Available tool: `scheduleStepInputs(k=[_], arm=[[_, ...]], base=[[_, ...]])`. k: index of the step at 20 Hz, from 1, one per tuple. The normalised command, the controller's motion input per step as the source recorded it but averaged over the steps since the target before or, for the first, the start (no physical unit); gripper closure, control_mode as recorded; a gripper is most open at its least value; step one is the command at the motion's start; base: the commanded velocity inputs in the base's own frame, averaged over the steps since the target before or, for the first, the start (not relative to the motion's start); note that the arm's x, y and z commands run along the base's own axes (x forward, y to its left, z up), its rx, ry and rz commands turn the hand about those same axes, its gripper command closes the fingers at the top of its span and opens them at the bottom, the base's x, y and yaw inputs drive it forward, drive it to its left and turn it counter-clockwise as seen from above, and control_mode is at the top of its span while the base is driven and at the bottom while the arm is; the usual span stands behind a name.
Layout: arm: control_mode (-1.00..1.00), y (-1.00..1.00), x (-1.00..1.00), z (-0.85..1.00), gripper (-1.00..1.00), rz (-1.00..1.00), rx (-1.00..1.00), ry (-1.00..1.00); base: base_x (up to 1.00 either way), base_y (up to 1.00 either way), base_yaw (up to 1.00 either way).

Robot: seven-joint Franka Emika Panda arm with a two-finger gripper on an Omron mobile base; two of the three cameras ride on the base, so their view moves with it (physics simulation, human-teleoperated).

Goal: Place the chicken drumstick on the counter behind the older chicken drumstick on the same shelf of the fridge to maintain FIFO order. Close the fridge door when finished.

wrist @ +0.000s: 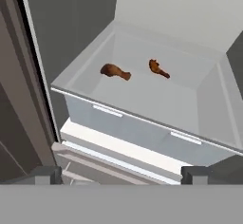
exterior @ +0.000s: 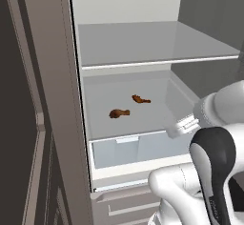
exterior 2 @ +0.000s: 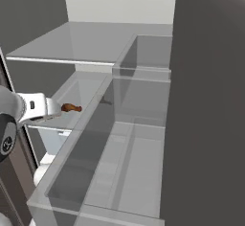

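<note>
The fridge (exterior: 124,0) stands open, its pale interior facing the robot. An upper shelf (exterior: 152,43) spans its width, bare on top. Below it, a lower shelf (exterior: 157,109) carries two brown chicken drumsticks. The nearer drumstick (exterior: 119,113) lies toward the left front; the farther drumstick (exterior: 141,99) lies behind it and a little to the right, the two apart and not touching. In the hand view the same pair appears: the nearer drumstick (wrist: 115,71) on the left, the farther drumstick (wrist: 159,69) to its right.

The fridge door (exterior 2: 210,100) is swung open on the right, its inner bins visible in the right base view.

The gripper (wrist: 121,174) sits in front of the fridge, outside the lower shelf's front edge, its two dark fingertips (wrist: 45,174) spread wide apart and holding nothing.
</note>
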Motion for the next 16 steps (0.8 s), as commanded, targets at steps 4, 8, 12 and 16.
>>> scheduleStepInputs(k=[4,8,12,16], arm=[[1.00,0.00,0.00,0.00,-1.00,0.00,0.00,0.00],[1.00,0.00,0.00,0.00,-1.00,0.00,0.00,0.00],[1.00,0.00,0.00,0.00,-1.00,0.00,0.00,0.00],[1.00,0.00,0.00,0.00,-1.00,0.00,0.00,0.00]], base=[[-1.00,0.00,-0.05],[-1.00,0.00,-0.04],[-1.00,0.01,0.00],[-1.00,0.00,0.00]])
